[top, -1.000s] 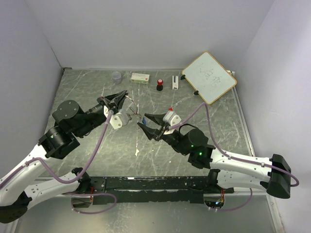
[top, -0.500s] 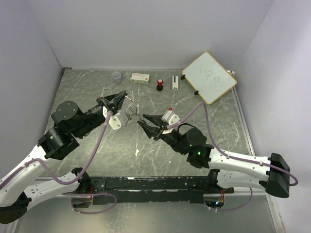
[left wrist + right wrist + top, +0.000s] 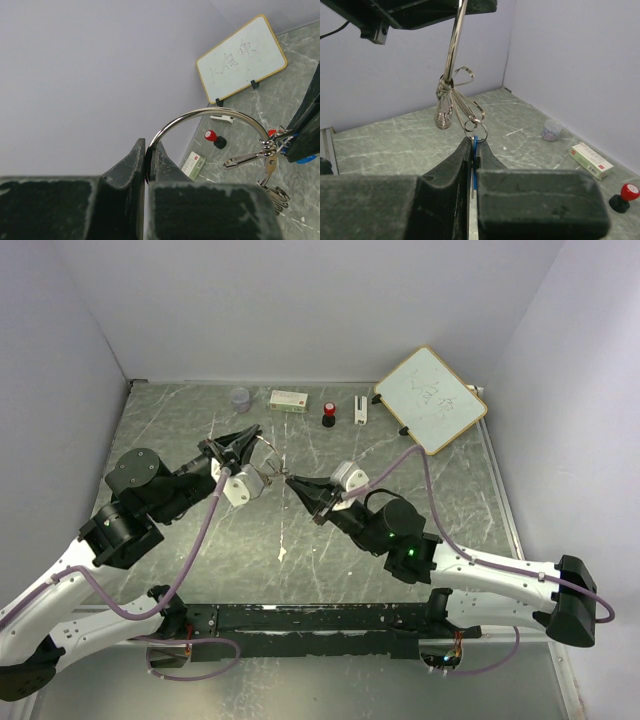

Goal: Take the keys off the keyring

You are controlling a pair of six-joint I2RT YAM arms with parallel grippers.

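Two closed grippers share the load — the left gripper (image 3: 147, 160) pinches the keyring (image 3: 210, 114) aloft between the arms, the right gripper (image 3: 472, 150) nips the blue key (image 3: 475, 141) hanging at the ring's opposite end, lower and toward the right arm

Silver keyring (image 3: 207, 111) hangs upright in mid-air, blue key (image 3: 475, 144) and silver pieces (image 3: 271, 133) bunched at one side.
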